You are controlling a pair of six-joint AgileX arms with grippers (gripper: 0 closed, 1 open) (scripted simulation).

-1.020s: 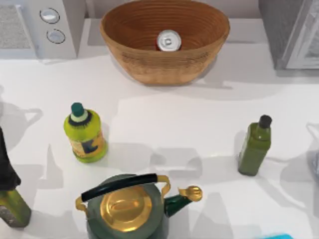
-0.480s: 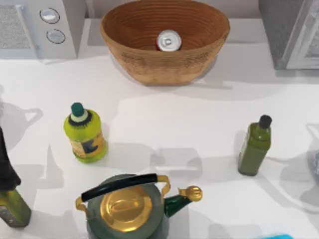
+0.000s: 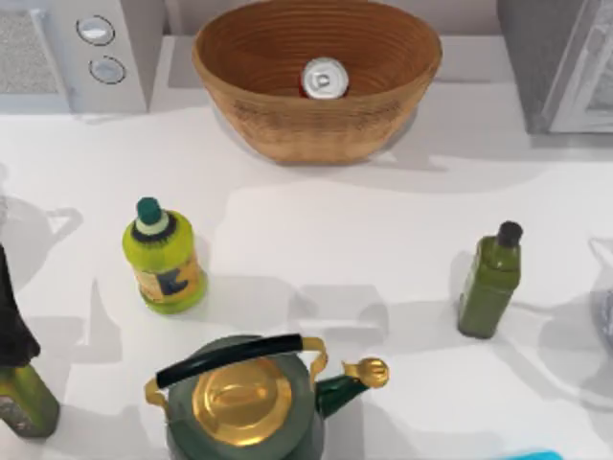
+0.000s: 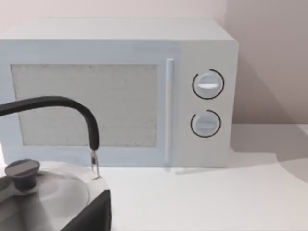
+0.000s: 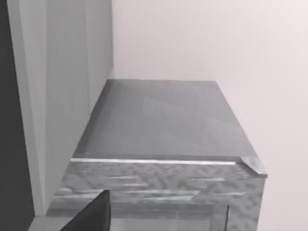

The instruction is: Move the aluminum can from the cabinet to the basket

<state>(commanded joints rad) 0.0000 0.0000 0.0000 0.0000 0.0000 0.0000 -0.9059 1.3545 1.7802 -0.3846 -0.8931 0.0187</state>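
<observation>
While one aluminum can [image 3: 324, 79] stands in the one basket [image 3: 287, 129], I cannot tell either gripper's state.

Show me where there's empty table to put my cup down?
The widest bare patch lies mid-table, between the basket, the yellow-green bottle and the olive bottle. There is also room to the right of the kettle. The left edge is crowded, with a dark bottle there.

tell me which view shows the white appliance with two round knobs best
The left wrist view: the boxy white appliance with two round knobs faces the camera, showing its mesh door, handle and both knobs. The top view catches just its knob corner.
</observation>
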